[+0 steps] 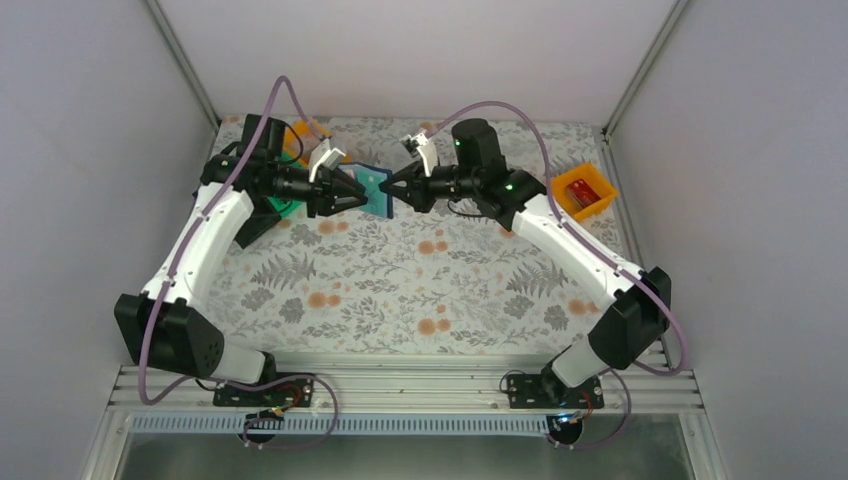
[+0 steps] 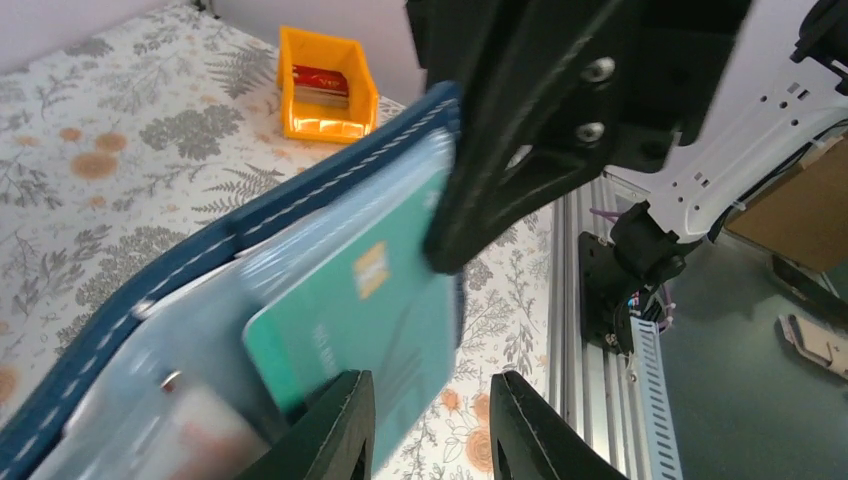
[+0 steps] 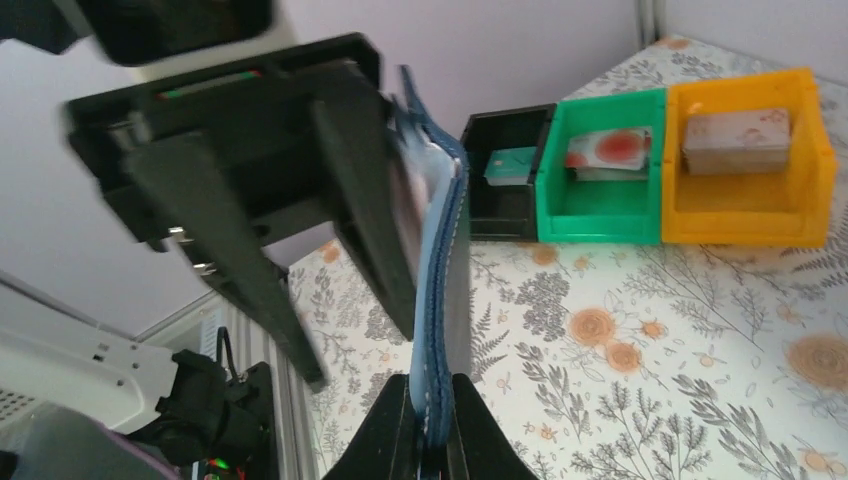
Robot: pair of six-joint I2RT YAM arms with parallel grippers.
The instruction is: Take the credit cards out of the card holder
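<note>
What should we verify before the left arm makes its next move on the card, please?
1. Right gripper clamped on the holder: ok.
2. Holder held up off the table: ok.
3. Holder's pockets facing the left gripper: ok.
4. Teal card sticking out of its pocket: ok.
5. Left gripper closed on the teal card: not ok, its fingers stand apart.
6. Card edge centred in the left gripper's gap: cannot tell; one corner sits by a finger.
</note>
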